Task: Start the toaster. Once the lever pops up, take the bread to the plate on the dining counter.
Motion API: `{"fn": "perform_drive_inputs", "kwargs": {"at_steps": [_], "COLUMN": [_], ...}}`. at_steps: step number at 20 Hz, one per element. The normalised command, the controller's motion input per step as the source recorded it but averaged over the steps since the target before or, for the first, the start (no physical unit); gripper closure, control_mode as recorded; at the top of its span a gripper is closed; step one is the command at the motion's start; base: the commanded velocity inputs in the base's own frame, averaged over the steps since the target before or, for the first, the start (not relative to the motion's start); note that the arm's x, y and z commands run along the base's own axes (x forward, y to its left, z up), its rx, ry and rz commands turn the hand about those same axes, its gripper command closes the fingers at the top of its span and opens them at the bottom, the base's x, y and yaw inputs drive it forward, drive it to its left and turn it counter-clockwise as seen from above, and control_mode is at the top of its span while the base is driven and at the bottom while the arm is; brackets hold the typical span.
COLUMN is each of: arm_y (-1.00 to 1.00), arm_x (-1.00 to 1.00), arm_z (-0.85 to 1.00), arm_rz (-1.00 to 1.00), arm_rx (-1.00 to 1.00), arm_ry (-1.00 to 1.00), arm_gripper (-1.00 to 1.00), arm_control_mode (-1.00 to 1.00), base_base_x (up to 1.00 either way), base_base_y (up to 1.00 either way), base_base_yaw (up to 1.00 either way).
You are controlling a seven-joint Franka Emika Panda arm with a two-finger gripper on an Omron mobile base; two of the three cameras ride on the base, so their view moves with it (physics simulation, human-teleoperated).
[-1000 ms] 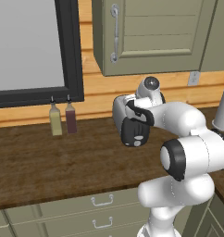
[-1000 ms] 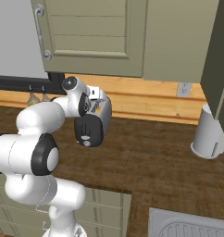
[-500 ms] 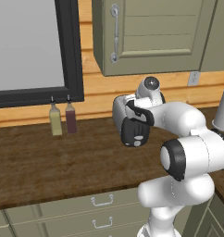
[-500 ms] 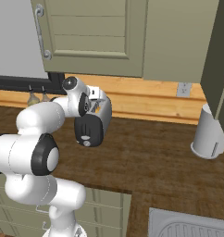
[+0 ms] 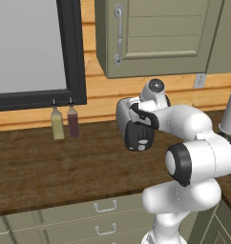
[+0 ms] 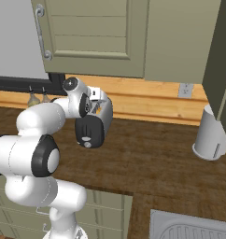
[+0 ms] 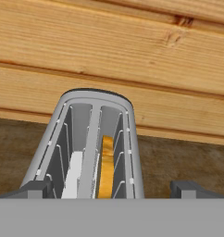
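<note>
The silver-white toaster [image 5: 127,116] stands on the brown counter against the wood wall, its black end face and pale knob [image 5: 142,147] turned toward the base. In the hand view I look down into the toaster's [image 7: 96,139] top slots. The bread [image 7: 107,167] stands on edge in the right-hand slot, showing a tan-yellow edge; a sliver of it shows as bread [image 6: 102,110]. A pale strip lies low in the other slot. My gripper [image 7: 113,189] hangs right over the toaster's near end, open, with one dark fingertip on each side of the body.
Two small bottles [image 5: 57,125] stand by the wall under the black window frame. A pale grey cup-shaped container [image 6: 210,133] sits on the counter to the right, and a sink [image 6: 189,228] lies beyond the counter's corner. A cabinet door [image 5: 155,33] hangs above the toaster.
</note>
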Motion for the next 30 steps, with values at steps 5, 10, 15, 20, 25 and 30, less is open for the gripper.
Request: {"fn": "perform_drive_inputs", "kwargs": {"at_steps": [5,10,15,20,25,30], "arm_y": [0.0,0.0,0.0,0.0,0.0,0.0], "arm_x": [0.0,0.0,0.0,0.0,0.0,0.0], "arm_z": [0.0,0.0,0.0,0.0,0.0,0.0], "arm_rz": [0.0,0.0,0.0,0.0,0.0,0.0], "arm_rx": [0.0,0.0,0.0,0.0,0.0,0.0], "arm_ry": [0.0,0.0,0.0,0.0,0.0,0.0], "arm_gripper": [-1.0,-1.0,-1.0,-1.0,-1.0,-1.0], "arm_control_mode": [-1.0,-1.0,-1.0,-1.0,-1.0,-1.0], "base_base_x": [0.0,0.0,0.0,0.0,0.0,0.0], "base_base_y": [0.0,0.0,0.0,0.0,0.0,0.0], "base_base_yaw": [0.0,0.0,0.0,0.0,0.0,0.0]}}
